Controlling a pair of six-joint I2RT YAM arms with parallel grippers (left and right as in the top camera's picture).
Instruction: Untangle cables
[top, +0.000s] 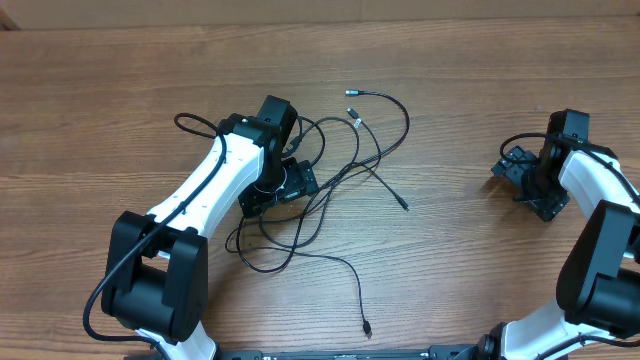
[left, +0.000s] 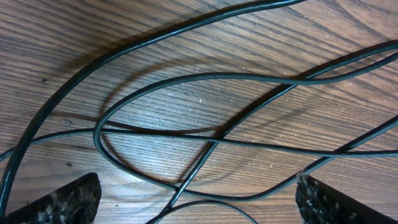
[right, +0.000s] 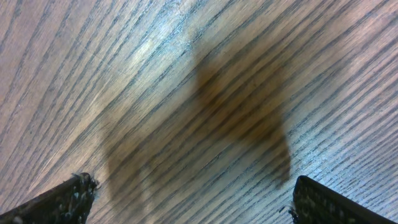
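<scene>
1. Wood-grain table (top: 480, 80) all round, with no box, tray or bin in sight, so nothing to report inside anything.
2. Over to the cables (top: 340, 180): they lie knotted left of centre, loops crossing, plug ends trailing far and near.
3. Now the left gripper (top: 288, 186) hangs right over the tangle, jaws spread wide, holding nothing.
4. Far off to the right, the right gripper (top: 522, 172) sits wide open and empty over bare wood.
5. My call: untangling has barely begun, and every strand is left to separate.

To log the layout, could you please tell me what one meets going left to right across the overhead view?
Left arm's base → cables → right gripper → right arm. The left gripper overlaps the cables, so I leave it out.
</scene>
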